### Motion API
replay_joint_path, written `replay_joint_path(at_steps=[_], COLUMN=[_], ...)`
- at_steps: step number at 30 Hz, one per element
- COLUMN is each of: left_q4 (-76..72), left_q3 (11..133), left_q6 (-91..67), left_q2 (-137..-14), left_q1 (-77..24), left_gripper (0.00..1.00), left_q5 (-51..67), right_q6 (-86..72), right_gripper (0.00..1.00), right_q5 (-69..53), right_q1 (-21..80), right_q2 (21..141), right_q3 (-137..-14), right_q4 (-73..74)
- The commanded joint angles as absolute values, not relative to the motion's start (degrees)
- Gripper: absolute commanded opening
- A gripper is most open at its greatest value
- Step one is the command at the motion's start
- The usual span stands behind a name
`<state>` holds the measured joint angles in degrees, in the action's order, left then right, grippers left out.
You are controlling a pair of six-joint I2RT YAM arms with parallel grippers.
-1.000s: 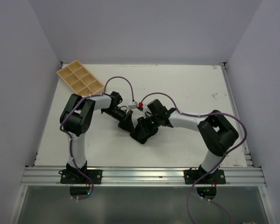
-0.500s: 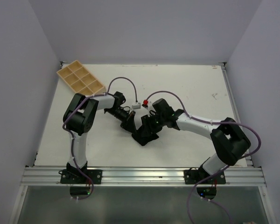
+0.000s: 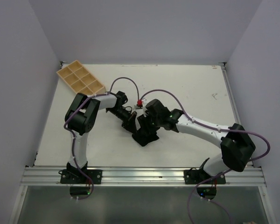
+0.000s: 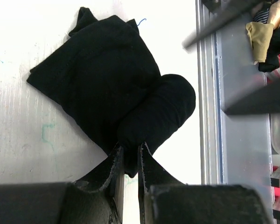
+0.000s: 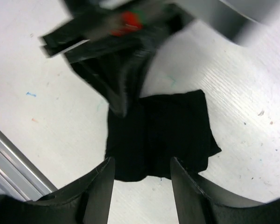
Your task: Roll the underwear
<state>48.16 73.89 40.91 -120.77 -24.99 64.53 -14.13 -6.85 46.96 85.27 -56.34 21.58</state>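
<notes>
Centrally black underwear (image 4: 107, 79), scuffed white table (image 3: 191, 88), lilac walls (image 3: 144, 28)

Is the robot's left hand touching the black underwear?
Touching. The left wrist view shows the left hand pinching the rolled end of the underwear, with fabric squeezed between its fingers.

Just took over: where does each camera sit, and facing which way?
Top: high behind the robot, looking down on the table; left arm and right arm show.
Left wrist: looks along left fingers, pinched on the underwear roll.
Right wrist: looks down between open right fingers at the underwear.
Shared: both wrists see the underwear.
</notes>
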Motion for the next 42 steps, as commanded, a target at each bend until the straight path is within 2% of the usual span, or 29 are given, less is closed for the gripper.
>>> replay_joint_path(at_steps=[1, 8, 19, 42], left_q4=[47.6, 47.7, 47.7, 49.1], left_q3=[75.1, 75.4, 75.6, 77.3], left_q6=[41.5, 41.0, 40.3, 40.7], left_q2=[-122.4, -122.9, -123.4, -125.6], left_q1=[-26.0, -26.4, -26.6, -26.8], left_gripper=[0.06, 0.06, 0.05, 0.04], left_q5=[58.8, 58.7, 58.7, 57.4], right_q6=[-7.6, -5.2, -0.4, 2.5], right_gripper=[0.55, 0.55, 0.57, 0.58], right_q5=[6.9, 18.5, 26.9, 25.2], right_q1=[54.4, 63.9, 67.8, 70.8], right_q2=[86.6, 94.6, 105.9, 109.4], right_q3=[-63.6, -71.9, -78.9, -81.1], right_q4=[30.4, 39.2, 43.9, 45.6])
